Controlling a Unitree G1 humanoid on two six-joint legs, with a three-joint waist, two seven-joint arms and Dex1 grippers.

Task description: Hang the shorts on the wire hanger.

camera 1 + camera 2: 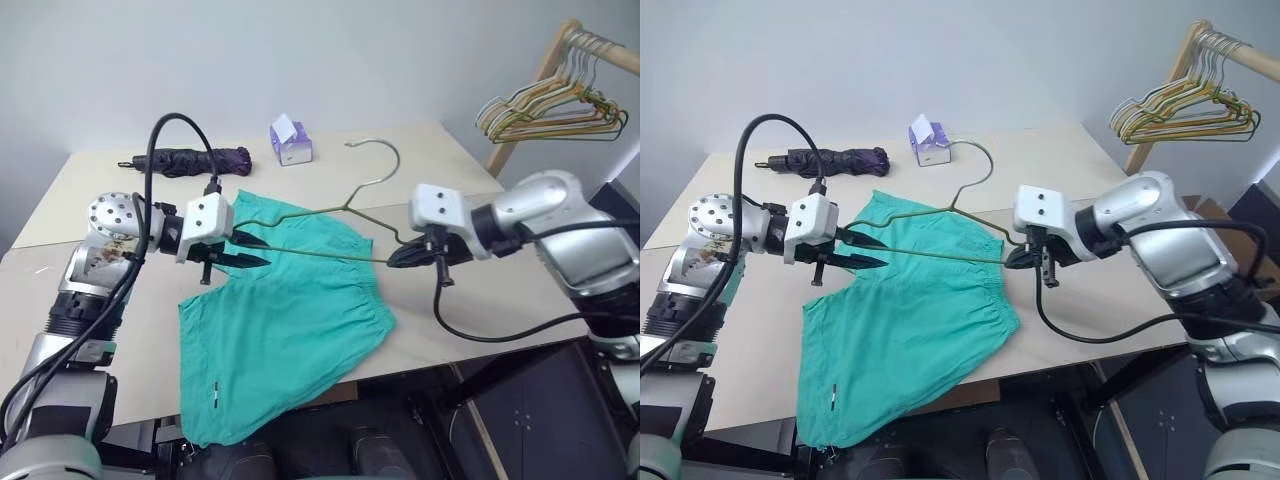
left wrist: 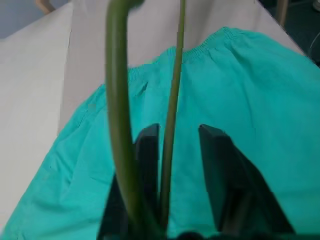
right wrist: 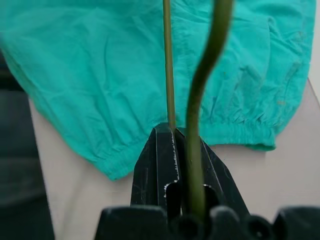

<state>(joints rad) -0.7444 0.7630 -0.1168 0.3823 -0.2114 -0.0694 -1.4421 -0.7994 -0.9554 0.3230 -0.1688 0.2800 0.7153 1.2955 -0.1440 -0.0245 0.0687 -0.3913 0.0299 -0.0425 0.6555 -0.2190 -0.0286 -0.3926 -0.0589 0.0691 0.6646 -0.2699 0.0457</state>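
Wire hanger (image 1: pixel 330 215) held level above the shorts (image 1: pixel 290 310).
Right gripper (image 1: pixel 397 260) clamps its 3 o'clock corner; left gripper (image 1: pixel 250 252), fingers parted, straddles its 9 o'clock corner.

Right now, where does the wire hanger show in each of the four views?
Left eye view: wire hanger spans the middle, over the shorts.
Right eye view: same place, hook toward the tissue box.
Left wrist view: its wires run up between the left gripper's fingers.
Right wrist view: its wires rise from the shut right gripper.
Shared landmark: the shorts.
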